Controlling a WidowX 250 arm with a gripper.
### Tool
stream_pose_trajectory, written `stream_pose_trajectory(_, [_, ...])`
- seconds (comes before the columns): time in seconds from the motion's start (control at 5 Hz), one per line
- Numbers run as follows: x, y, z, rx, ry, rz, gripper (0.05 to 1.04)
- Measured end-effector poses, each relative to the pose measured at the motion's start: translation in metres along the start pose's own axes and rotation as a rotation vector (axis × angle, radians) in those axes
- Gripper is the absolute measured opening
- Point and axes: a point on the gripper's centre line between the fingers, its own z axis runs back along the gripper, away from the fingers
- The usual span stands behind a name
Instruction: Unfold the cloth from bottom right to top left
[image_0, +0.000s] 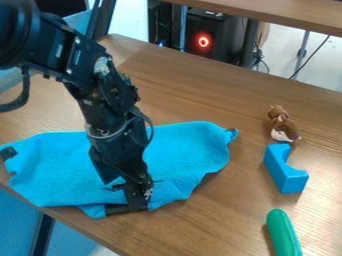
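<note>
- In the camera view, the black robot arm (107, 107) is entering from the upper left, the frame cutting off its upper part, and is covering the middle of the blue cloth (187, 150).
- The black gripper (137, 196) is hanging down over the cloth's near edge, its tip blending into dark patches there; whether it is standing wide or narrow, or gripping any fabric, I cannot tell.
- A dark strip beside the tip is lying along that edge, too hard to make out to name.
- The cloth is spreading out beneath the gripper and to both sides of it, with its rounded right part reaching away from the tip and its longer left part running toward the table's left edge.
- Around the gripper's tip, the near edge is bunching into folds; a dark tab (9, 153) is showing at the far-left corner and another dark tab (233, 132) at the right corner.
- To the right, well apart from the gripper, a blue block with a curved notch (286, 172) is resting on the wooden table (200, 75), just beside a brown-and-white toy animal (283, 125).
- Nearer the camera, a green cucumber-shaped toy (283, 234) is lying partly cut off by the bottom edge.
</note>
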Motion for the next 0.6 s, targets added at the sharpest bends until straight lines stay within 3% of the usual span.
stream_pose_trajectory(0.4, [-0.0028,-0.0020,-0.0064,-0.017,0.025,0.003,0.374])
stream_pose_trajectory(0.6, [-0.0010,-0.0054,-0.0021,-0.056,0.043,0.002,0.178])
